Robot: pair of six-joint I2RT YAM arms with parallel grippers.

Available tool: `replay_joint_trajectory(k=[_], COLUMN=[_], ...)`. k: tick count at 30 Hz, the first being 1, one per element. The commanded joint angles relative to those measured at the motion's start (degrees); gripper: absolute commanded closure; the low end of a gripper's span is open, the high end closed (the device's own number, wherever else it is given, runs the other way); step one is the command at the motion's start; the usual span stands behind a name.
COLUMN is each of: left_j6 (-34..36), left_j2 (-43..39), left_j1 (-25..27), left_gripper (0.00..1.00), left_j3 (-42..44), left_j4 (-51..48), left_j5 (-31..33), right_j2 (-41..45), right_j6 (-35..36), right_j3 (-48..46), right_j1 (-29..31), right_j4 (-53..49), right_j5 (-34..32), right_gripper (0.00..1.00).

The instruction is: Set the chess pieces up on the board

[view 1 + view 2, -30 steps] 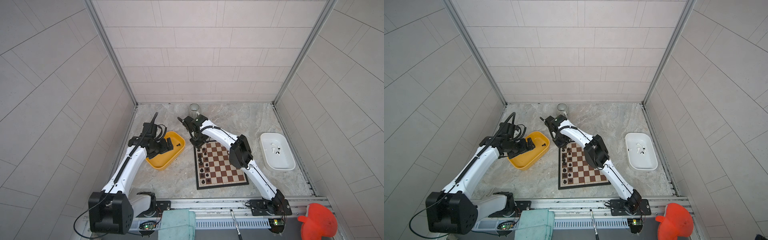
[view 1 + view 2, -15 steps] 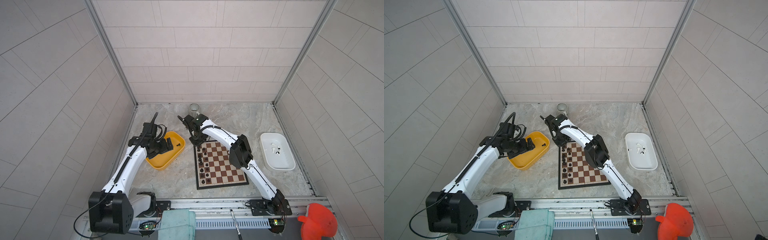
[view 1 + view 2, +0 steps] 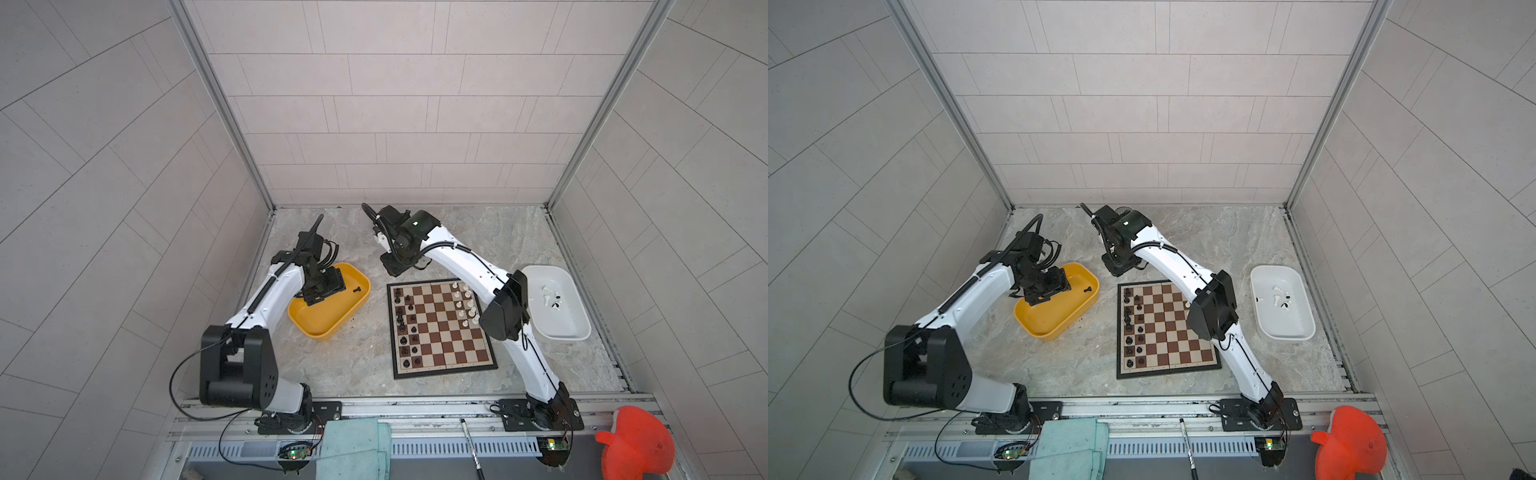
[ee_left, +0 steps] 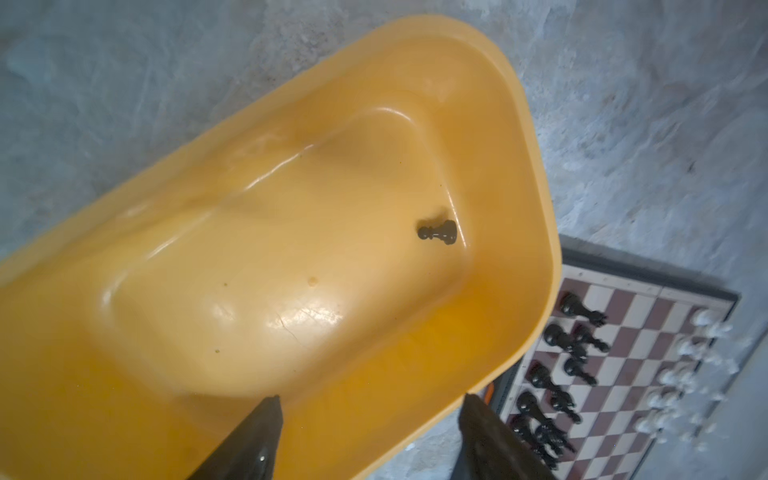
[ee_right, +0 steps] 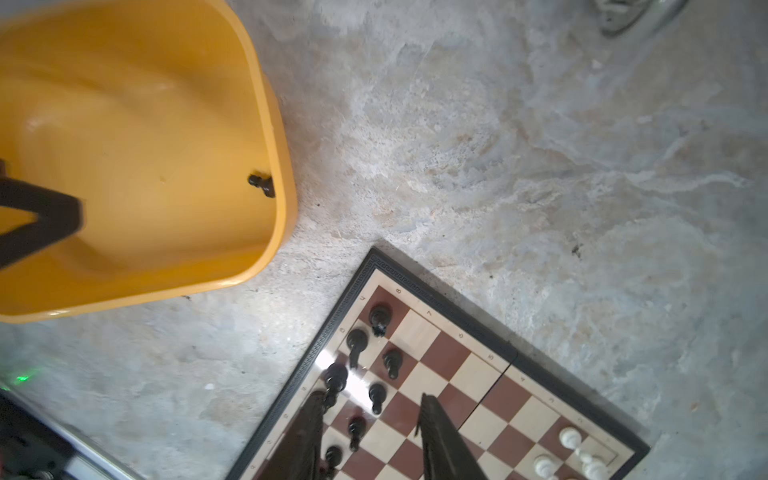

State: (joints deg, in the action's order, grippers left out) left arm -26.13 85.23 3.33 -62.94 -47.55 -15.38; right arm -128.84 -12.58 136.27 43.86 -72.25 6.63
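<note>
The board [image 3: 446, 336] [image 3: 1169, 332] lies at mid table. Black chess pieces [image 3: 405, 320] fill its left columns, white ones [image 3: 467, 307] stand along its right side. One black pawn [image 3: 356, 289] [image 4: 437, 231] [image 5: 261, 185] lies on its side in the yellow tray [image 3: 316, 330] [image 4: 536, 208]. My left gripper [image 3: 322, 291] [image 4: 370, 403] hangs open over that tray, holding nothing. My right gripper [image 3: 395, 266] [image 5: 372, 397] is open and empty above the board's far left corner, with standing black pieces [image 5: 376, 395] below its fingers.
A white tray [image 3: 582, 332] [image 3: 1283, 334] right of the board holds several loose white pieces [image 3: 550, 297]. A grey ribbed cup [image 5: 623, 20] stands near the back wall. A green cloth [image 3: 353, 449] and a red object [image 3: 631, 444] lie at the front rail.
My right gripper's jaws have parted and it has drawn slightly back from the board's far left corner. The left gripper's jaws have narrowed a little; that arm has moved slightly back.
</note>
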Motion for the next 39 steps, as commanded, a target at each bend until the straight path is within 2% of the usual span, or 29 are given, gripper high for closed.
replay_joint_trajectory(k=[1, 5, 8, 11, 18, 28, 29, 34, 39], left_j6=[1.5, 3.3, 3.9, 4.3, 4.0, -2.9, -3.7, -3.8, 2.3], left_j2=[1.2, 0.6, 0.0, 0.7, 3.7, 6.0, 6.0, 5.3, 11.0], left_j1=[-1.5, -1.5, -1.1, -0.1, 3.6, 6.6, 6.6, 6.6, 6.7], left_gripper=[0.33, 0.4, 0.41, 0.41, 0.41, 0.4, 0.39, 0.34, 0.35], left_j3=[-1.4, 1.4, 5.3, 5.7, 4.9, 4.2, 3.6, -0.4, -7.0], left_j4=[-6.5, -9.7, -9.5, -9.9, -9.2, -1.4, -1.1, -2.0, -3.9], left_j5=[3.9, 2.7, -0.5, -1.9, -4.2, -10.1, -9.8, 0.1, 6.6], right_j2=[1.2, 0.9, -0.2, -3.1, -10.7, -12.6, -12.5, -9.3, 2.3], right_j6=[-0.1, -1.4, -2.6, -3.0, -3.6, -4.6, -4.6, -6.4, -7.3], right_j3=[-5.2, -9.8, -11.2, -9.0, -0.1, 1.4, 1.5, 1.1, -13.5], right_j1=[2.6, 4.9, 5.5, 5.7, 5.6, 4.5, 4.3, 2.8, 1.5], right_j4=[1.7, 5.4, 8.0, 8.5, 6.4, 10.7, 11.4, 10.4, 16.2], right_j5=[2.9, 6.2, 6.9, 6.9, 5.4, 7.8, 8.5, 8.4, 9.9], right_gripper=[0.69, 0.8, 0.83, 0.85, 0.87, 0.86, 0.86, 0.86, 0.79])
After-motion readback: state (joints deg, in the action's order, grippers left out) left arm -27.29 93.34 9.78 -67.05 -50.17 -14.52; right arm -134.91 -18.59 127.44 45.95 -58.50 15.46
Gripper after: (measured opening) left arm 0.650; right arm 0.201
